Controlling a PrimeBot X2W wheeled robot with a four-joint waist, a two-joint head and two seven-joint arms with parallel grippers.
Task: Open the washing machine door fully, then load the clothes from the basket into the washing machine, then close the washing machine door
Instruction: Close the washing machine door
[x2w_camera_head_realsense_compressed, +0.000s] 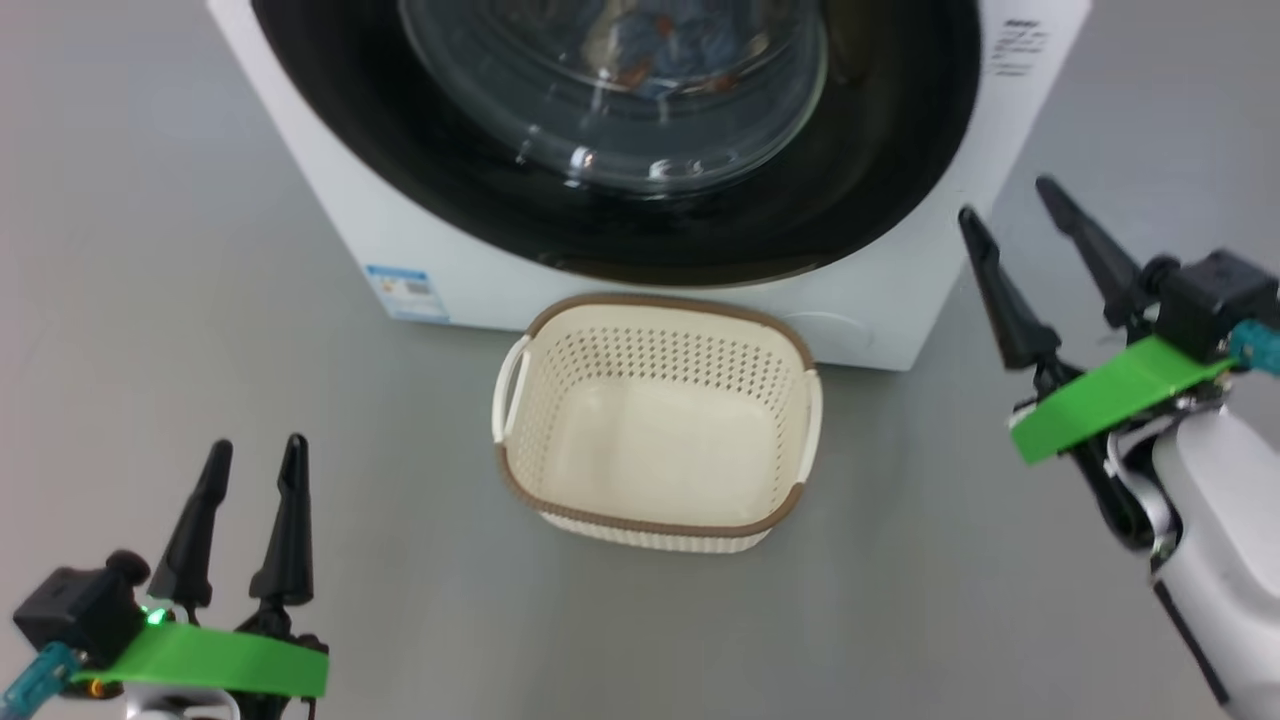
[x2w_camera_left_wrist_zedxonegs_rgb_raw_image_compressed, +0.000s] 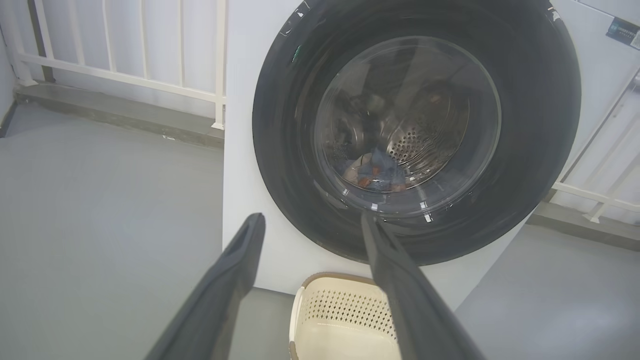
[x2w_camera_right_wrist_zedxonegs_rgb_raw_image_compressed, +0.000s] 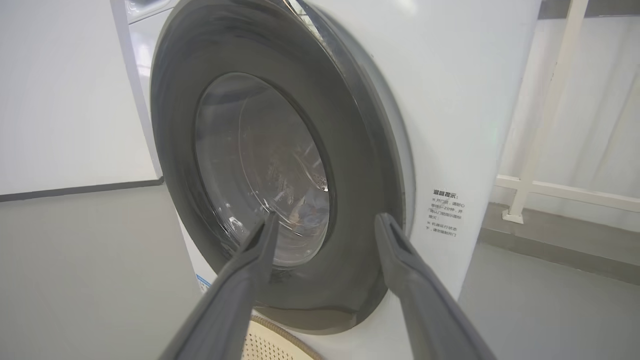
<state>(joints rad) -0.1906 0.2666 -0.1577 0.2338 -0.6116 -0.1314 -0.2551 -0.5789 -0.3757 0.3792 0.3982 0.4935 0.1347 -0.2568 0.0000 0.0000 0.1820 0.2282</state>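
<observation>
Grey floor (x2w_camera_head_realsense_compressed: 150, 300), white railing (x2w_camera_left_wrist_zedxonegs_rgb_raw_image_compressed: 219, 60) behind, grey ledge (x2w_camera_left_wrist_zedxonegs_rgb_raw_image_compressed: 115, 112) beneath the railing

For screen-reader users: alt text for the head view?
An empty cream perforated plastic basket sits on the grey floor before a white front-loading washing machine, its round black glass-windowed door shut, blue clothes inside. Left gripper and right gripper hover open.

Basket (x2w_camera_head_realsense_compressed: 655, 352) on floor (x2w_camera_head_realsense_compressed: 150, 300) before closed washing machine door (x2w_camera_head_realsense_compressed: 440, 170)

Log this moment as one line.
washing machine door: shut | clothes: in drum, behind glass | basket: empty | left gripper: open, empty | right gripper: open, empty
</observation>
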